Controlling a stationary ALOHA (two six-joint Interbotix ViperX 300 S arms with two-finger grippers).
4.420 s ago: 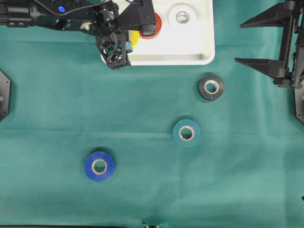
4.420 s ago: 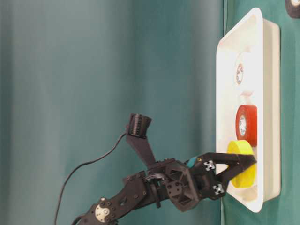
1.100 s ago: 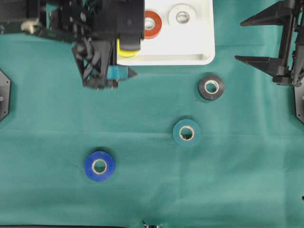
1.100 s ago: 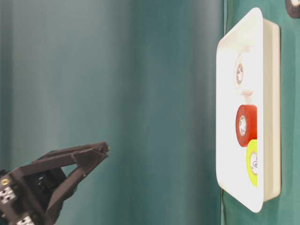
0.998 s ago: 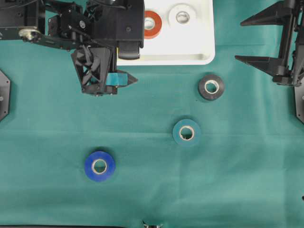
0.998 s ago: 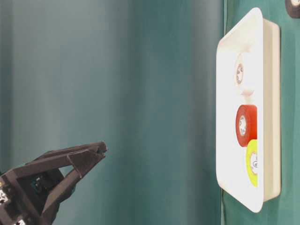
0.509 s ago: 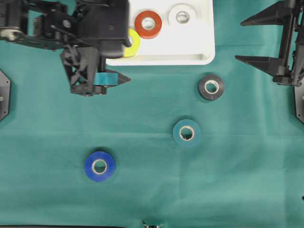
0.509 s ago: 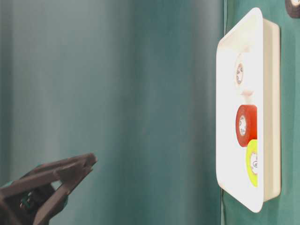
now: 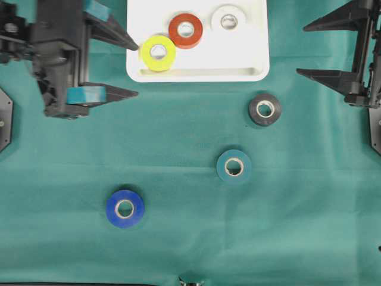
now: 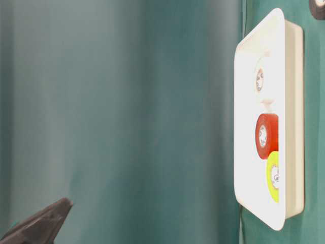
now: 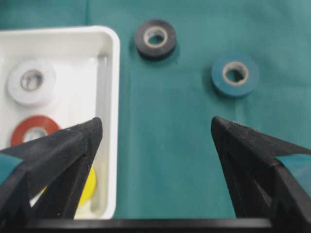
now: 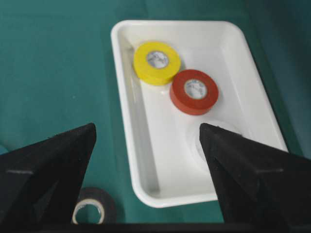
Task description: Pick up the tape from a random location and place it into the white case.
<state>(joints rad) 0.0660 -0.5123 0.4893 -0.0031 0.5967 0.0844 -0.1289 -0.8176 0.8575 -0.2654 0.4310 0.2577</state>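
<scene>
Over the bench (image 9: 178, 131) near its left edge, just beside the case's left end, hovering with the left pincer (image 9: 134, 68) spread wide and gripping nothing. At the right edge, hanging likewise with the right pincer (image 9: 300, 50) spread wide and empty, well apart from every roll.

Against the far edge, lying flat in the case (image 9: 196, 76): yellow roll (image 9: 158, 52), red roll (image 9: 185, 30) and white roll (image 9: 227, 21), in a slanting row from the near left to right of the case's middle. Out on the open cloth, lying flat and well apart from one another: black roll (image 9: 264, 109) just off the case's near right corner, teal roll (image 9: 233, 166) nearer the middle, blue roll (image 9: 125, 208) toward the near left corner.

Judging from this, standing between picks: three rolls in, three left out, no grasp begun.

Calling next for choosing one loose roll, probably the blue for the left pincer or the black for the right, each lying on that side. Then swinging over it, lining the jaws up to straddle its outer rim, sinking to the cloth and closing across its width. Afterwards, carrying it over the rim and letting go above the bare near right part of the case, not on top of the rolls already there.
</scene>
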